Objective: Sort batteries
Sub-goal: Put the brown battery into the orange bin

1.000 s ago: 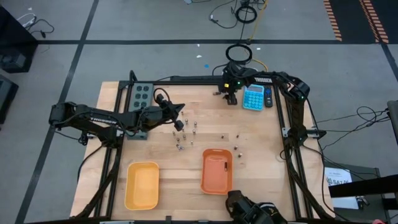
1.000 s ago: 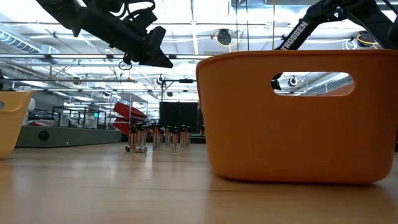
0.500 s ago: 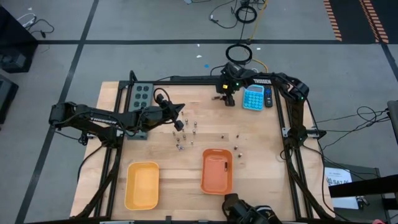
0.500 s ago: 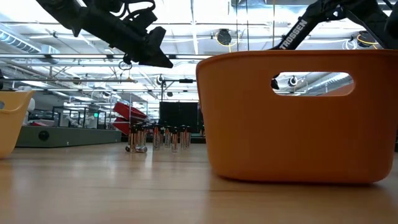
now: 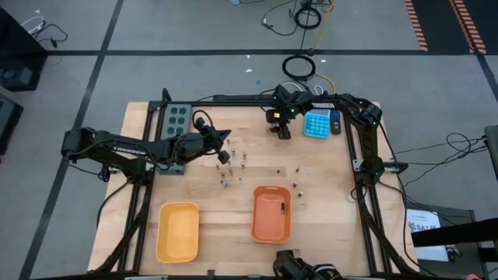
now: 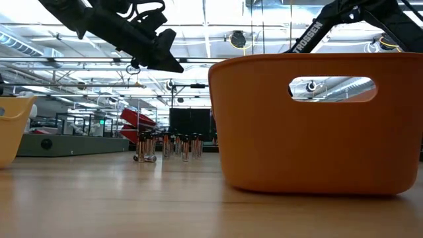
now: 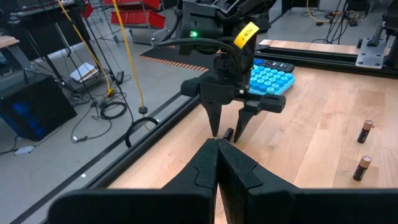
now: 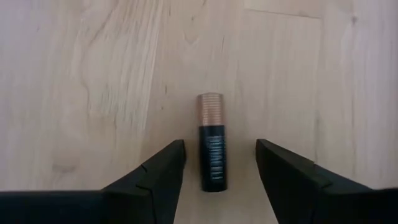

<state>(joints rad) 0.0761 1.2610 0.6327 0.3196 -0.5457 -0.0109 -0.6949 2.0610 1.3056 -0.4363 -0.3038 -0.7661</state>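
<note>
Several small dark and copper batteries [image 5: 231, 169] stand on end mid-table, seen in a row in the low view [image 6: 165, 147]. One battery [image 8: 211, 142] lies on its side near the table's far edge. My right gripper [image 8: 219, 163] hangs over it, open and pointing down, one finger on either side and apart from it; the left wrist view shows the same right gripper [image 7: 227, 127] and battery [image 7: 229, 133]. My left gripper [image 5: 226, 140] is shut on nothing and held above the table [image 6: 173, 64], left of the cluster. Two more batteries [image 7: 364, 149] stand beyond.
An orange tray [image 5: 271, 213] and a yellow tray [image 5: 177, 231] sit near the table's near edge. A blue calculator [image 5: 317, 123] lies just right of my right gripper, and a grey power strip [image 5: 175, 117] lies at the far left. A black frame rail [image 5: 233, 99] borders the far edge.
My right gripper has moved a short way toward the table's left along the far edge, away from the calculator. The left arm and the batteries have kept still.
</note>
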